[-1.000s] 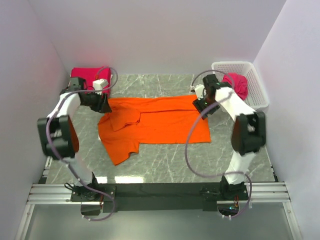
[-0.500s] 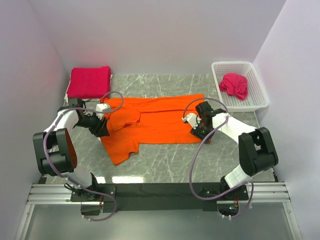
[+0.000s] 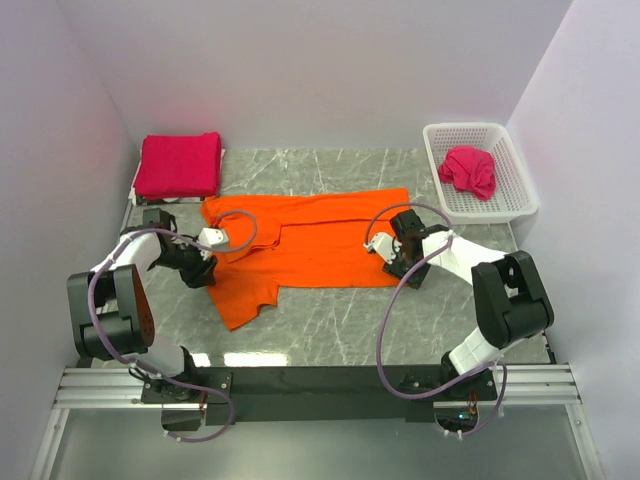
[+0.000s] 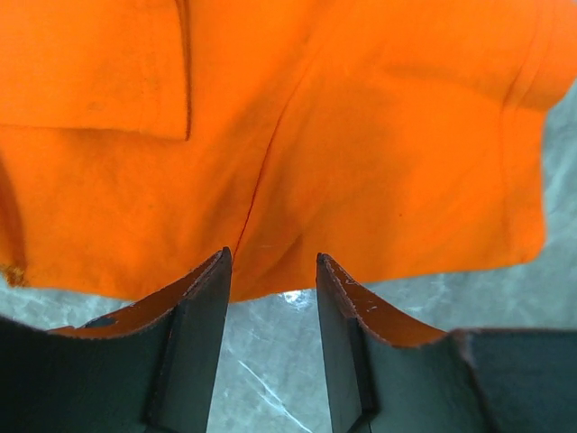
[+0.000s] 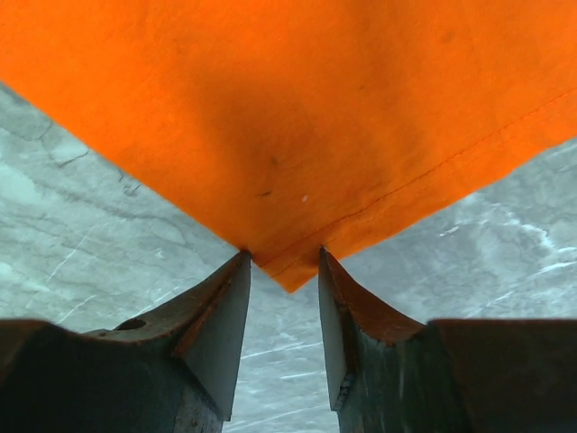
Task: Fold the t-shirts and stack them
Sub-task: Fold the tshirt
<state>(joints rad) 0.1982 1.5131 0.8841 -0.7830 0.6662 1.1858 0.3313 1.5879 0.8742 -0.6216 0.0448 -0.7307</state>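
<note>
Grey marble table (image 3: 340, 330) carries the orange t-shirt (image 3: 320, 235) across its middle, long axis running left to right. The left gripper (image 4: 270, 262) straddles its near-left hem, the right gripper (image 5: 284, 257) its near-right corner; both jaws stand narrowly parted, nothing pinched yet.

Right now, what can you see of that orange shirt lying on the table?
The orange t-shirt is plain, bright, soft-looking cloth with no print. It lies spread but creased on the grey marbled table, one short sleeve sticking out toward the near left and a layer folded over on its left half. The open left gripper sits at its left edge; the open right gripper straddles its near right corner.
</note>
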